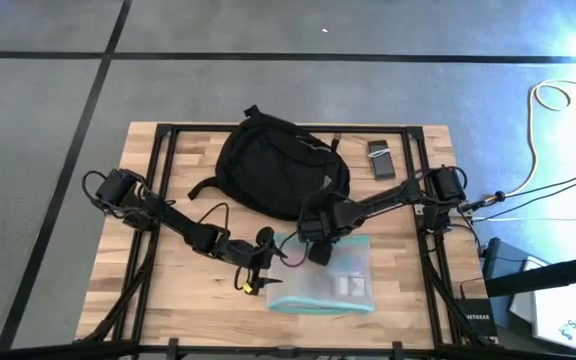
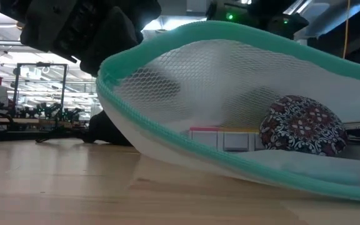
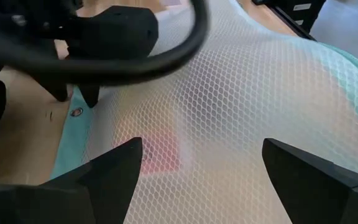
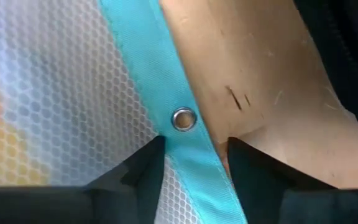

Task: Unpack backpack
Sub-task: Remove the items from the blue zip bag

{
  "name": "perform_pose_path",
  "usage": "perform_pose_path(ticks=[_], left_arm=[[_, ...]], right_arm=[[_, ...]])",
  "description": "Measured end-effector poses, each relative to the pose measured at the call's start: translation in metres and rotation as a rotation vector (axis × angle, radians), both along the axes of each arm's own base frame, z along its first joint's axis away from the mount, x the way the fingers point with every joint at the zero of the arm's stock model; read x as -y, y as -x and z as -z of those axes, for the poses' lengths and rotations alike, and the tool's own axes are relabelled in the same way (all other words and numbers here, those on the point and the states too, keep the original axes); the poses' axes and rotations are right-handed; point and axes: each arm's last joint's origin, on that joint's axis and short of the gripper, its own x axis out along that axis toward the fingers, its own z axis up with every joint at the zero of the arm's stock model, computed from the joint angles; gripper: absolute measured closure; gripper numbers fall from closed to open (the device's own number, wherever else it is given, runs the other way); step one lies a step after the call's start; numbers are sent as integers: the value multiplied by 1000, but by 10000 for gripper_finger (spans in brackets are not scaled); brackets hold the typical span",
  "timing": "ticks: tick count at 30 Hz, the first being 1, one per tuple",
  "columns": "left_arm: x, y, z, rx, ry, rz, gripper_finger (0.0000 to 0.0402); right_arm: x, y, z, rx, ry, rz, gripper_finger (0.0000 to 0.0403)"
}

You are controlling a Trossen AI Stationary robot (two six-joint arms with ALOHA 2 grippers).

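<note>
Black backpack [image 1: 280, 165] beyond both jaws; right gripper [image 4: 194, 163] closing around mesh pouch's [image 1: 328, 277] teal edge; left gripper [image 3: 197, 168] wide, empty.

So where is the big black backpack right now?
In the high view the backpack lies at the table's far middle, just behind the mesh pouch.

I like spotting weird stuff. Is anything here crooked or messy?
Nothing is spilled or broken. The mesh pouch sits slightly askew, and the right claw is closing around its teal edge.

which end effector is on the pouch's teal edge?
The right end effector: fingers straddle the mesh pouch's teal edge by the eyelet. Left end effector hovers open over mesh.
</note>
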Motion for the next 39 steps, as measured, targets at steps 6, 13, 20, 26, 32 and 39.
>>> perform_pose_path(ticks=[6, 13, 20, 26, 32, 39], left_arm=[[0, 0, 0, 1, 0, -1, 86], [0, 0, 0, -4, -2, -2, 86], [-1, 1, 2, -23, -9, -8, 86], [-1, 1, 2, -20, -7, -12, 86], [4, 1, -1, 9, 13, -4, 86], [14, 4, -13, 79, 44, 28, 86]], right_arm=[[-8, 0, 0, 16, 24, -19, 354], [-10, 3, -7, 30, 35, 12, 398], [-15, 16, -50, 162, 70, 42, 402], [-20, 33, -84, 263, 107, 77, 403], [-19, 45, -108, 345, 110, 109, 403], [-17, 51, -123, 360, 125, 112, 403]])
